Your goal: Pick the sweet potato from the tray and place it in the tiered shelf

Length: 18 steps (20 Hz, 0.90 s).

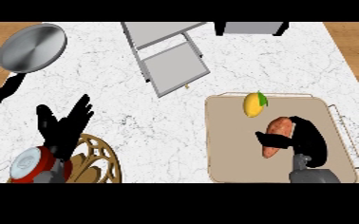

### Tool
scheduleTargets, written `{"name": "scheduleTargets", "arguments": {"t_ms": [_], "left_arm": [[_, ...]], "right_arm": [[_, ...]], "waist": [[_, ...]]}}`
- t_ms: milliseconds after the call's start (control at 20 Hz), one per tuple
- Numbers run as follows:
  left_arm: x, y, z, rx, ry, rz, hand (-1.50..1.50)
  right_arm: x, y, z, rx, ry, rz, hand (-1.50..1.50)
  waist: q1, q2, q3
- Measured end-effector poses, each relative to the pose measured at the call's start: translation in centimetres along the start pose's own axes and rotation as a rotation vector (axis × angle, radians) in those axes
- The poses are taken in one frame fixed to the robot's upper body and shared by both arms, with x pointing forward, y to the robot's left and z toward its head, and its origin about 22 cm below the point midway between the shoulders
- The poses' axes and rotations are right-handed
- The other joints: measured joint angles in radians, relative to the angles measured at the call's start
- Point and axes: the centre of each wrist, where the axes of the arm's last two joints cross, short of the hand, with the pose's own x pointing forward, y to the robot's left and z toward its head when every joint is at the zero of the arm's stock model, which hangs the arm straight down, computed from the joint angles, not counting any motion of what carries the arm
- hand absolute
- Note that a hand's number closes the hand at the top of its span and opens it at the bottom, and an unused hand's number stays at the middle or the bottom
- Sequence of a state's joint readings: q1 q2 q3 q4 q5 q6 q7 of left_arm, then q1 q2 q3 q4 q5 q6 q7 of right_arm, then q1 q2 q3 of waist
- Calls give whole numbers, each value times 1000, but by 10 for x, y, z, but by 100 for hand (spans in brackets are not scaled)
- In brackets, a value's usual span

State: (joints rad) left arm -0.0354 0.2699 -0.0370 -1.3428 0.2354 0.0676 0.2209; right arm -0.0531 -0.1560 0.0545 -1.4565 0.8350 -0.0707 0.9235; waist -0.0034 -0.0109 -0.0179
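Nearest us, our right hand [303, 140] sits over the beige rectangular tray [231, 166], its black fingers curled round the orange-brown, tapered sweet potato [278, 134]; the thumb crosses the root's middle from the right. The sweet potato seems to lie on the tray still, under that clasp, so we judge the pick is at the grasp and the lift is yet to come. Gripping across the middle should keep the long root from tipping.

Our left hand [64, 123] rests low at the left, fingers straight and spread, holding nothing, out of the working side's way. Just below it sit a round woven wicker stand [98, 161] and a red-rimmed round object [32, 163] we cannot identify.

Just beyond the right hand's fingertips lies a yellow lemon with a green leaf [254, 104], near the sweet potato but apart from it; the lift should avoid nudging it.

Farther off, up and to the left of the right hand, stands the grey metal tiered shelf [172, 57], the destination. Well beyond the left hand, a round steel pan [32, 47].
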Motion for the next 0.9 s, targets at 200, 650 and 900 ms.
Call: {"name": "scheduleTargets", "arguments": {"t_ms": [200,650,900], "left_arm": [[-3,4,1,5,7,-1,0],[1,-13,-2,-58,-16,-18,0],[3,-16,-5,-67,-15,-20,0]], "right_arm": [[6,6,4,-11,-71,-29,150],[80,42,87,170,-673,136,150],[122,41,153,327,-1142,199,150]], "waist": [[0,1,2],[78,16,15],[81,16,18]]}}
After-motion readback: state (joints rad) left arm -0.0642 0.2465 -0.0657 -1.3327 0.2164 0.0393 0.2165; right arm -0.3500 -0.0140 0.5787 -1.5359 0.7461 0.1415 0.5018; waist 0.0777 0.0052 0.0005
